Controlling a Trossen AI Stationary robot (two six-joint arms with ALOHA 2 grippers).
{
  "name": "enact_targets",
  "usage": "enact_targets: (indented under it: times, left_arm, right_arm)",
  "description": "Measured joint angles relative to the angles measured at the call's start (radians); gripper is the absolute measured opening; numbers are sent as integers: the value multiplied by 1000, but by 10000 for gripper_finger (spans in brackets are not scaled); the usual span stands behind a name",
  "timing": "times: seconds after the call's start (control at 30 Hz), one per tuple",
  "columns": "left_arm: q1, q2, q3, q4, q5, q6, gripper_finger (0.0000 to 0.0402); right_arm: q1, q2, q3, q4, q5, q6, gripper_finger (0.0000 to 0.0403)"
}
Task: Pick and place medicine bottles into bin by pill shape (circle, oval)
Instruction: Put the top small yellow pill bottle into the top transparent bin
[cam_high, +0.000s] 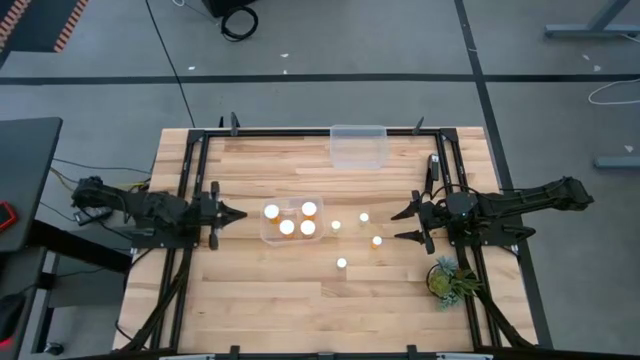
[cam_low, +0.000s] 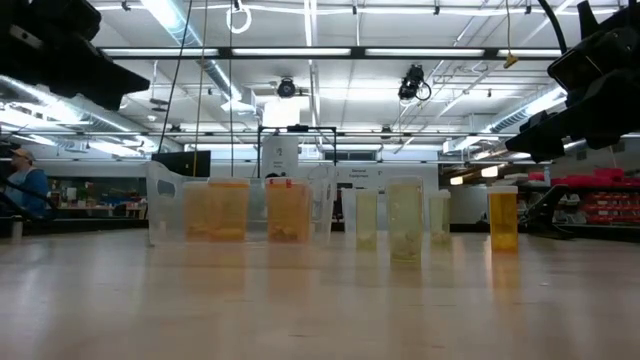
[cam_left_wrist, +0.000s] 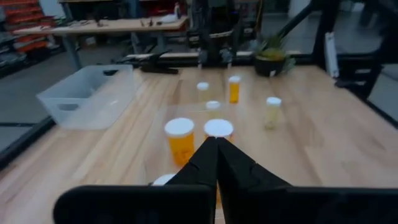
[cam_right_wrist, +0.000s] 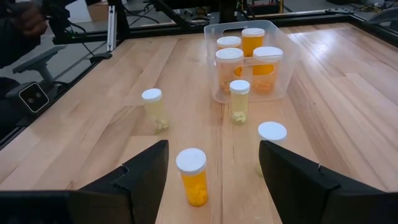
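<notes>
The wooden counter (cam_high: 250, 300) carries everything, framed by black rails with an arm at each side. At its far edge sits a clear plastic bin (cam_high: 358, 146) with nothing visible in it. Nearer the middle stands a second, similarly sized clear bin (cam_high: 291, 221), and this one holds four large medicine bottles (cam_right_wrist: 252, 59), white-capped with amber bodies; the right wrist view shows them packed close together inside its walls.

Four small medicine bottles (cam_high: 353, 238) stand loose on the bare wood to the right of the filled bin, well apart from one another: two pale ones nearest the bin, one amber one (cam_right_wrist: 194, 177) closest to the right arm, and one more (cam_high: 342, 263) toward the front of the counter. A small green plant (cam_high: 447, 279) sits at the right front corner.

The left claw (cam_high: 232, 213) hovers just beside the filled bin, fingers pressed together and gripping nothing. The right claw (cam_high: 405, 224) hangs above the counter with its fingers spread wide, empty, facing the loose bottles.

By my reading the job is about half done: one group is sorted, and the four small bottles remain, presumably bound for the empty far bin. Pill shape cannot be made out from here.
</notes>
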Motion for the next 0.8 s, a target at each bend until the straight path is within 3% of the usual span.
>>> enact_targets:
  times: [0.3,0.57,0.8]
  left_arm:
    - [52,-65,-102,108,111,16,5]
    - [129,-109,-102,165,419,-17,5]
    - [142,-108,-149,214,452,-24,3]
  right_arm:
    - [0,0,0,0,0,0,257]
    - [0,0,0,0,0,0,257]
    - [0,0,0,0,0,0,257]
